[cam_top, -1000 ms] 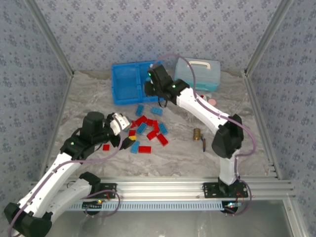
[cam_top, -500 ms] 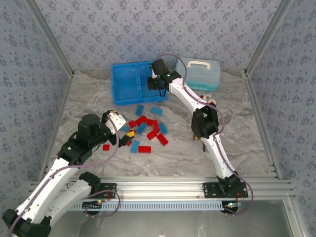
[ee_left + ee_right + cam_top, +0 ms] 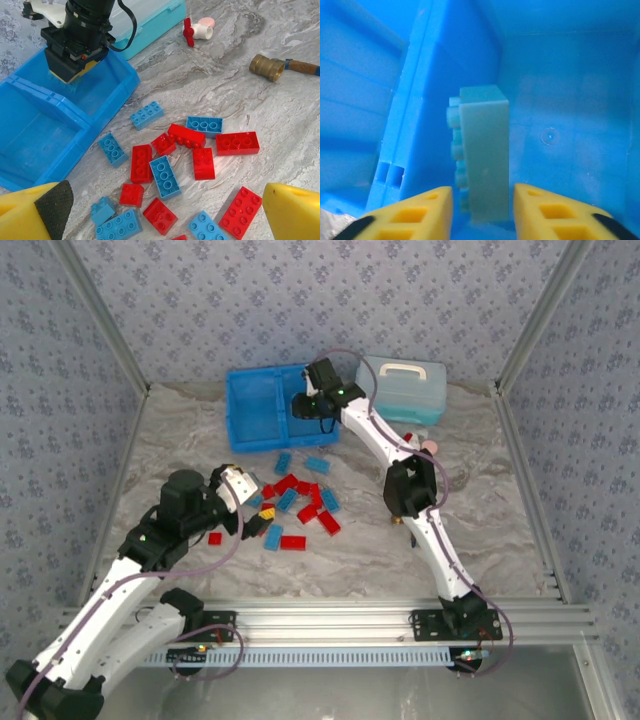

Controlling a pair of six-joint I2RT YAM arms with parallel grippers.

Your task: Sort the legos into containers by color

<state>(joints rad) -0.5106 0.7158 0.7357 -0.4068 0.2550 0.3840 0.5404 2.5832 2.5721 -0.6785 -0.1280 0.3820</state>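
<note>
**Top external view.** The right tool reaches down into the right compartment of the blue tray. The left tool hangs over the surface in front of the tray, at the left edge of the loose legos.

**Left wrist view.** The left tool is spread fully wide and grips nothing. Its yellow fingers stand at the two lower corners of the frame, above the bricks and apart from them. Red and light blue legos lie scattered flat on the surface just in front of the tray. The right tool sits inside the tray compartment nearer the pale case. In the other compartment, bare blue floor shows.

**Right wrist view.** The right tool is partly open. A light blue brick stands on end between its fingers, inside the right compartment. The brick is close beside the divider, with its studs facing it. A thin gap shows between the brick and the right-hand finger. Whether the stud side touches the other finger cannot be told.
</note>
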